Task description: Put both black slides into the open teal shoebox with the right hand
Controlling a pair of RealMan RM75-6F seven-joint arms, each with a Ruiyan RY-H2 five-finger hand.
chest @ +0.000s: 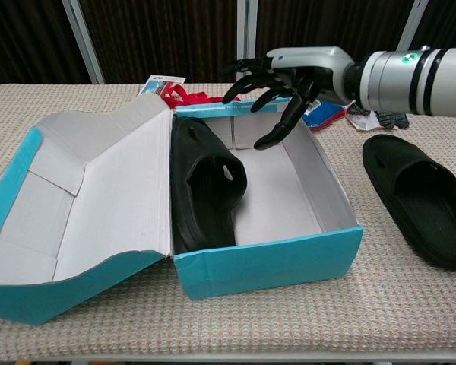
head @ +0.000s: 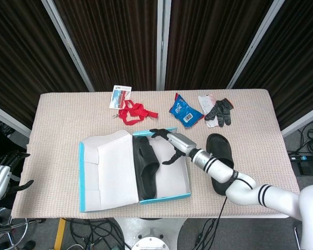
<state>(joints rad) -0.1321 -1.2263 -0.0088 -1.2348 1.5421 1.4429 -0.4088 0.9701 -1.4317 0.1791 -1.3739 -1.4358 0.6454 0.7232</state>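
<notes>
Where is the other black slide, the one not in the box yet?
The second slide lies flat on the table, just right of the teal shoebox, partly under the right arm in the head view.

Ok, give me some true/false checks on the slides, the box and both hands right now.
1. One slide leans on its side inside the box. True.
2. The right hand grips that slide. False: it is above the box, fingers spread, holding nothing.
3. The other slide lies on the table right of the box. True.
4. The box lid is closed. False: it is folded open to the left.
5. The left hand holds the box. False: it is off the table's left edge.
</notes>
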